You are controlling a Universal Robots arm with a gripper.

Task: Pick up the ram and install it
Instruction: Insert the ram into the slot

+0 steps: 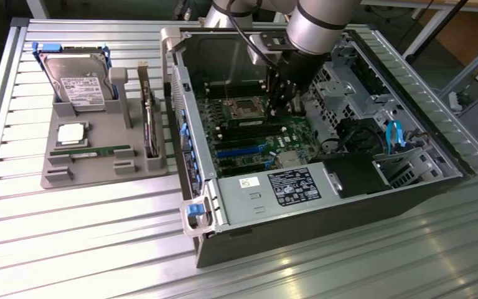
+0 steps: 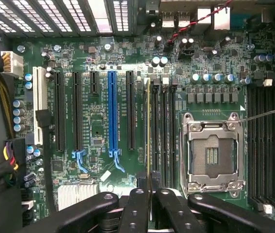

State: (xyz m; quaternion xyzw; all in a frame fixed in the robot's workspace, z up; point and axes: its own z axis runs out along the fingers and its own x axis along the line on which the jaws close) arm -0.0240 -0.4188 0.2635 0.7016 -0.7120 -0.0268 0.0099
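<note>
While reaching down into an open black and silver computer case, a grey robot arm is holding its black two-fingered gripper close above the green motherboard. The case is lying on its side, open face up, on a ribbed aluminium table.

Seen from the wrist camera, the gripper is pinching its fingers almost together on the ram, a long, thin circuit-board stick that is showing edge-on as a pale yellow-green line. The ram is running parallel to a bank of long black memory slots. It is lining up with the outermost slot of that bank, on the side facing the expansion slots. Whether its lower edge is touching the slot cannot be told. On the far side of the bank a square, metal-framed processor socket is sitting on the board. Beyond the ram on the other side, a bright blue expansion slot is standing out among black ones.

Toward the exterior view's left, a grey plastic tray is resting on the table just beside the case. It is carrying a big silver hard drive with a white label, propped up at its far end. A square silver processor chip is lying nearer the camera. In front of the chip, a second green memory stick is lying flat in a groove. A dark expansion card is standing on edge along the tray's side nearest the case.
</note>
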